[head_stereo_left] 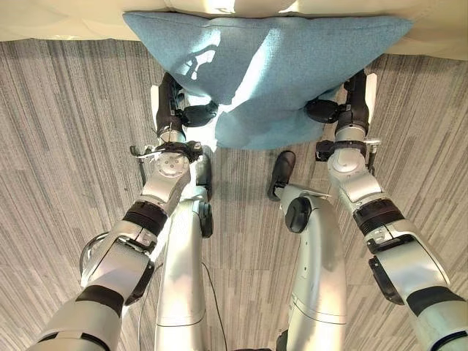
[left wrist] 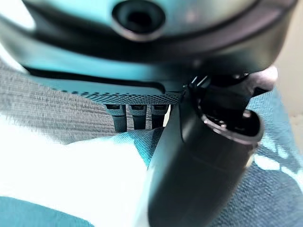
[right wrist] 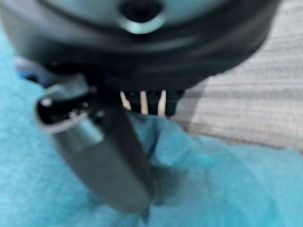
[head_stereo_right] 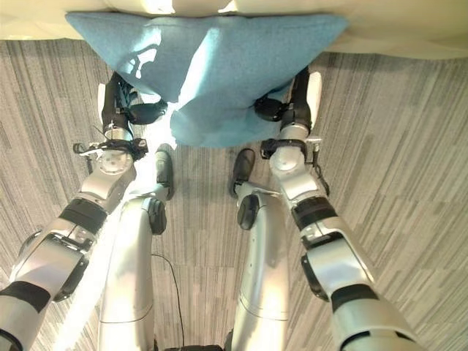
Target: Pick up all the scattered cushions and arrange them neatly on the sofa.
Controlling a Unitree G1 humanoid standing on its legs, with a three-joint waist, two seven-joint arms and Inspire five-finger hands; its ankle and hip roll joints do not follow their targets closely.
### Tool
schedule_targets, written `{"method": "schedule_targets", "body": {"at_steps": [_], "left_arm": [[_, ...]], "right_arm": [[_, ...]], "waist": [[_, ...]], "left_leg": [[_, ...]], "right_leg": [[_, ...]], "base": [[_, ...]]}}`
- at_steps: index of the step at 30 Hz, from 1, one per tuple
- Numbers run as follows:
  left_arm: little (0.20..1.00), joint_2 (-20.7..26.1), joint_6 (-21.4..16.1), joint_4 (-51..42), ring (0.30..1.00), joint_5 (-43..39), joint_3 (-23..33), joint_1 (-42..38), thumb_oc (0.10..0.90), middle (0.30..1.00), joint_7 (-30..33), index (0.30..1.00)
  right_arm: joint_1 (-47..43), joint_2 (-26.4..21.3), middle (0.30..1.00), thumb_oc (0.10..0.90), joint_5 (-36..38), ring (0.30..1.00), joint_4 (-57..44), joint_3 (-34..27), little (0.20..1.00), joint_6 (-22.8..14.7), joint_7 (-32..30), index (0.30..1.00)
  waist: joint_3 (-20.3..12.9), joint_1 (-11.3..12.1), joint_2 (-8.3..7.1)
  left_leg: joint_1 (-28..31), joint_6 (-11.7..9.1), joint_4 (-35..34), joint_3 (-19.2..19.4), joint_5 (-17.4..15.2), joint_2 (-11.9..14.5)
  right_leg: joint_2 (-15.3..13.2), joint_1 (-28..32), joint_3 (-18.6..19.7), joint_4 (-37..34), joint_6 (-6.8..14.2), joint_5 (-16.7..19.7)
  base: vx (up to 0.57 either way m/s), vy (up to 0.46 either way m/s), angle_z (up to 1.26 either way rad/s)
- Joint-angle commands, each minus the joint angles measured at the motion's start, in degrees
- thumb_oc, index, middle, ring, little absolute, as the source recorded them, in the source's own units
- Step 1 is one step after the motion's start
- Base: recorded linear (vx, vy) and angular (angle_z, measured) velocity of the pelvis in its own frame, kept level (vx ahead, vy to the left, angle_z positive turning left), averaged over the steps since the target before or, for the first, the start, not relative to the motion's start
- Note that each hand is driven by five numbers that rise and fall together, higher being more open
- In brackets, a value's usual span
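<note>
The blue cushion (head_stereo_left: 270, 66) is between both hands, left hand (head_stereo_left: 191, 113) and right hand (head_stereo_left: 325, 110) each closing on its lower edge, thumb and fingers still apart. Beyond the fingers lies the sofa (head_stereo_left: 58, 22); shallow pinches could slip, dropping it short onto the carpet (head_stereo_left: 66, 139).

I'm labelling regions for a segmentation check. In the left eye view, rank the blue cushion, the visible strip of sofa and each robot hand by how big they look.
1. blue cushion, clearly largest.
2. sofa, a pale strip along the view's top edge.
3. left hand and right hand: both partly hidden by the cushion and look alike, so unranked.
</note>
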Motion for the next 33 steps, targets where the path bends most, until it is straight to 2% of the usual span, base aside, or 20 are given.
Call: {"method": "schedule_targets", "body": {"at_steps": [1,8,10,13,14,15,16,19,20,22,23,25,30,33], "left_arm": [[0.300,-3.8,-7.8,-10.6,0.300,2.1,-0.2,1.2,0.400,0.300,-2.4,0.300],[0.300,-5.6,-8.8,-19.1,0.300,1.8,4.0,8.5,0.400,0.300,-4.8,0.300],[0.300,-7.1,-9.0,-22.0,0.300,2.7,4.6,13.7,0.400,0.300,-6.3,0.300],[0.300,-8.3,-9.5,-25.3,0.300,3.6,4.8,18.9,0.400,0.300,-7.7,0.300],[0.300,-8.6,-9.4,-26.3,0.300,3.9,4.5,21.1,0.400,0.300,-8.3,0.300],[0.300,-9.2,-9.9,-28.0,0.300,3.8,4.0,24.7,0.400,0.300,-9.5,0.300],[0.300,-9.1,-10.0,-28.8,0.300,3.5,3.3,27.7,0.400,0.300,-10.8,0.300],[0.300,-8.0,-10.2,-31.5,0.300,4.6,3.0,32.9,0.400,0.300,-12.1,0.300],[0.300,-7.0,-10.3,-32.6,0.300,5.0,3.4,37.2,0.400,0.300,-13.3,0.300],[0.300,-5.8,-10.4,-34.0,0.300,5.5,4.1,39.4,0.400,0.300,-13.5,0.300],[0.300,-4.8,-10.5,-34.6,0.300,6.0,4.6,41.9,0.400,0.300,-14.1,0.300],[0.300,-3.8,-10.5,-35.7,0.300,6.1,6.0,45.3,0.400,0.300,-14.5,0.300],[0.300,-4.3,-9.5,-35.6,0.300,6.0,7.5,50.1,0.400,0.300,-15.2,0.300],[0.300,-4.9,-9.2,-35.7,0.300,5.4,7.3,51.0,0.400,0.300,-15.5,0.300]], "right_arm": [[1.2,6.6,0.300,0.400,-0.4,0.300,-11.5,2.5,0.300,-8.8,2.2,0.300],[10.6,6.6,0.300,0.400,-0.9,0.300,-20.6,-1.9,0.300,-10.9,5.5,0.300],[16.1,7.2,0.300,0.400,-1.6,0.300,-24.3,-3.6,0.300,-11.7,7.2,0.300],[21.9,8.1,0.300,0.400,-1.5,0.300,-27.8,-4.7,0.300,-12.7,8.7,0.300],[24.2,8.1,0.300,0.400,-2.2,0.300,-29.1,-5.2,0.300,-12.7,9.1,0.300],[28.0,8.8,0.300,0.400,-2.1,0.300,-31.5,-5.5,0.300,-13.2,10.1,0.300],[31.2,9.1,0.300,0.400,-2.5,0.300,-33.0,-5.7,0.300,-13.2,10.8,0.300],[36.0,9.4,0.300,0.400,-3.1,0.300,-35.5,-5.9,0.300,-13.1,12.1,0.300],[40.2,8.8,0.300,0.400,-3.7,0.300,-37.4,-6.9,0.300,-12.9,13.4,0.300],[43.1,8.2,0.300,0.400,-4.3,0.300,-38.6,-8.0,0.300,-12.9,13.8,0.300],[45.9,7.6,0.300,0.400,-4.8,0.300,-39.4,-9.2,0.300,-12.8,14.8,0.300],[49.5,6.7,0.300,0.400,-5.4,0.300,-40.8,-10.9,0.300,-12.7,15.7,0.300],[54.0,5.9,0.300,0.400,-5.4,0.300,-41.3,-13.3,0.300,-12.2,16.9,0.300],[55.4,5.3,0.300,0.400,-5.7,0.300,-41.8,-14.4,0.300,-12.0,17.1,0.300]], "waist": [[-10.1,-0.1,1.24],[-11.6,-0.4,1.81],[-11.9,-0.5,1.96],[-12.7,-0.3,2.03],[-12.9,-0.3,2.07],[-13.6,-0.1,2.06],[-13.9,-0.1,2.04],[-14.8,-0.3,1.97],[-16.4,-0.4,1.94],[-17.5,-0.5,1.96],[-18.9,-0.6,2.11],[-21.2,-0.7,2.09],[-24.5,-0.8,1.37],[-24.6,-0.8,0.92]], "left_leg": [[-0.7,-1.1,-4.0,-1.4,-1.5,-1.1],[10.6,-1.7,-18.4,-2.0,2.4,-0.6],[17.2,-2.0,-24.5,-2.8,3.9,-0.2],[23.9,-2.4,-29.8,-3.7,5.0,0.1],[27.0,-2.5,-31.9,-4.1,5.4,0.2],[32.6,-2.8,-35.0,-4.3,6.0,0.2],[36.9,-2.9,-38.0,-4.6,8.6,0.2],[46.4,-3.5,-43.5,-4.8,9.6,1.1],[55.4,-4.2,-48.6,-4.9,10.7,2.0],[60.8,-4.7,-51.0,-4.7,11.2,2.6],[65.2,-5.1,-52.9,-4.3,11.7,3.3],[70.8,-5.9,-54.3,-3.6,11.3,4.9],[76.9,-6.6,-53.4,-2.6,10.3,5.9],[77.3,-6.8,-50.9,-2.2,9.5,6.0]], "right_leg": [[2.5,2.8,2.7,-3.0,4.3,-4.0],[3.4,13.2,-0.1,-13.9,6.2,-1.1],[3.5,19.3,-1.0,-19.2,6.7,0.3],[3.3,25.5,-2.0,-24.1,7.1,1.4],[3.2,28.4,-2.4,-26.3,7.2,1.8],[3.1,33.7,-3.4,-29.8,7.4,2.5],[3.0,38.1,-4.7,-33.4,7.0,4.6],[3.7,47.6,-6.1,-39.3,7.0,5.3],[4.6,56.9,-7.1,-44.9,7.0,5.8],[5.3,63.0,-7.8,-47.9,7.0,5.9],[6.0,68.1,-8.3,-50.6,6.9,6.1],[7.2,74.7,-8.5,-53.1,6.7,5.3],[9.7,84.4,-8.7,-58.4,5.7,4.7],[9.6,88.0,-9.0,-60.0,5.3,4.3]], "base": [[-0.04,0.004,-0.01],[-0.07,0.003,-0.03],[-0.11,-0.020,0.01],[-0.07,-0.047,-0.07],[-0.02,-0.091,-0.02],[-0.08,-0.111,0.06],[-0.05,-0.130,0.08],[0.08,-0.126,0.05],[0.19,-0.189,-0.04],[0.17,-0.185,0.02],[0.17,-0.147,0.09],[0.20,-0.153,0.01],[0.13,-0.112,-0.02],[0.12,-0.054,0.07]]}}
